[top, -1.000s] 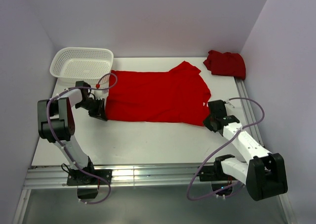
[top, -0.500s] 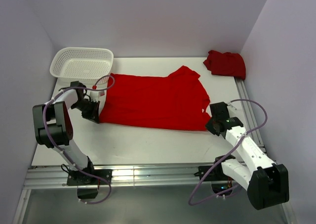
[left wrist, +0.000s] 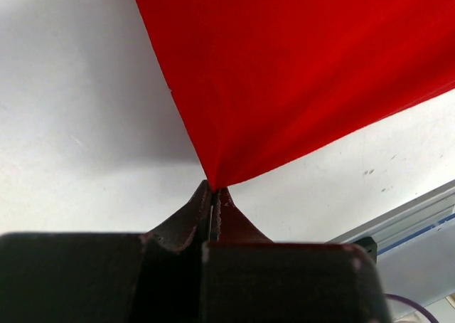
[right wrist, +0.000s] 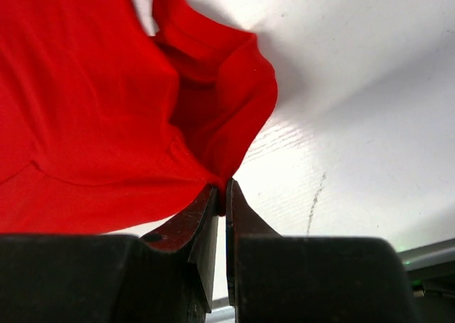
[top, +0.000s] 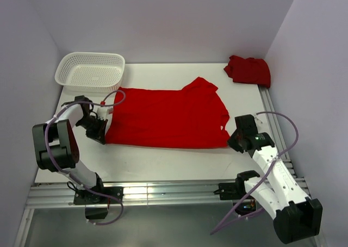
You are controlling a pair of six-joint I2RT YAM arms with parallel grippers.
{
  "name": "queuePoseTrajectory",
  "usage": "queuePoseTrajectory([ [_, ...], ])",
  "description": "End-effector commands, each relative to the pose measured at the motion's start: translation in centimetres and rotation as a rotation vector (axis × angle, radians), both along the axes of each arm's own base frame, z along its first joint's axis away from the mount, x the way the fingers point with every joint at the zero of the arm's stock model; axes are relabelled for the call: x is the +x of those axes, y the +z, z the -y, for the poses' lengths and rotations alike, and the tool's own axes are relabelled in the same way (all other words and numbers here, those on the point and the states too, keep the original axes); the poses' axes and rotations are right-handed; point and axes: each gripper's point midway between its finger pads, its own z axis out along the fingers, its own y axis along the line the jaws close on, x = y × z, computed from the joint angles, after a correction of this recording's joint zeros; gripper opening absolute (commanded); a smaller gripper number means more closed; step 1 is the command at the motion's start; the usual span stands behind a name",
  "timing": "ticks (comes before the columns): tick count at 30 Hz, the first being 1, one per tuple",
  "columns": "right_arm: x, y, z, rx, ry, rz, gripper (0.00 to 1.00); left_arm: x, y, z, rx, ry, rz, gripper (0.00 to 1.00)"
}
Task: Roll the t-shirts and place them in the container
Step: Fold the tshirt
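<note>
One red t-shirt (top: 168,116) lay flat mid-worktop (top: 163,160), long axis running L–R, straight hem end to the left and sleeve/collar end to the right, w/ a small white speck (top: 221,128) near its right edge, too small to read. Left tool (top: 102,135) was clenched on the shirt's near-left corner, right tool (top: 232,141) clenched on a bunched fold at its near-right corner. A second t-shirt (top: 248,70) sat crumpled at the far-right corner, well apart from the basket (top: 89,71) at far left.
</note>
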Motion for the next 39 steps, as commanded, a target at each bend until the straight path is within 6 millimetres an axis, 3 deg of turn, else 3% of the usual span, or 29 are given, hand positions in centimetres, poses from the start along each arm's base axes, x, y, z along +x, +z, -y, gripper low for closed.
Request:
queuePoseTrajectory([
  [1, -0.6, 2.2, 0.3, -0.010, 0.016, 0.022, 0.00, -1.0, 0.9, -0.9, 0.045, -0.029, 0.016, 0.00],
  [8, -3.2, 3.1, 0.8, -0.030, 0.039, -0.014, 0.00, -2.5, 1.3, -1.3, 0.072, -0.038, 0.005, 0.00],
  [15, -4.6, 3.0, 0.7, -0.016, 0.040, -0.016, 0.02, -3.9, 2.0, -1.6, 0.095, -0.064, -0.001, 0.00],
  [19, -4.7, 3.0, 0.5, -0.007, 0.039, -0.008, 0.11, -4.5, 1.7, -1.6, 0.099, -0.070, -0.014, 0.00],
  [21, -4.7, 3.2, 0.7, -0.007, 0.029, 0.009, 0.21, -4.8, 1.5, -1.6, 0.100, -0.071, -0.027, 0.01],
  [23, -4.6, 3.5, 0.7, -0.004, 0.020, 0.025, 0.27, -4.9, 1.4, -1.7, 0.103, -0.074, -0.030, 0.12],
  [24, -4.6, 3.6, 0.6, 0.004, 0.018, 0.031, 0.35, -5.1, 1.4, -1.8, 0.105, -0.073, -0.036, 0.17],
  [26, -4.4, 3.8, 0.1, 0.027, 0.029, 0.050, 0.42, -5.2, 1.6, -1.8, 0.109, -0.082, -0.037, 0.33],
  [28, -4.1, 4.0, 0.0, 0.035, 0.027, 0.064, 0.44, -5.2, 2.0, -1.9, 0.114, -0.089, -0.033, 0.46],
  [31, -3.5, 4.6, -0.1, 0.041, 0.026, 0.090, 0.47, -5.0, 2.9, -2.2, 0.124, -0.100, -0.021, 0.54],
  [34, -2.1, 5.3, -0.4, 0.038, 0.040, 0.122, 0.48, -3.7, 4.4, -2.8, 0.140, -0.105, 0.020, 0.55],
  [39, 2.1, 7.4, -0.7, 0.004, 0.065, 0.178, 0.50, 1.7, 8.3, -2.8, 0.109, -0.064, 0.127, 0.55],
])
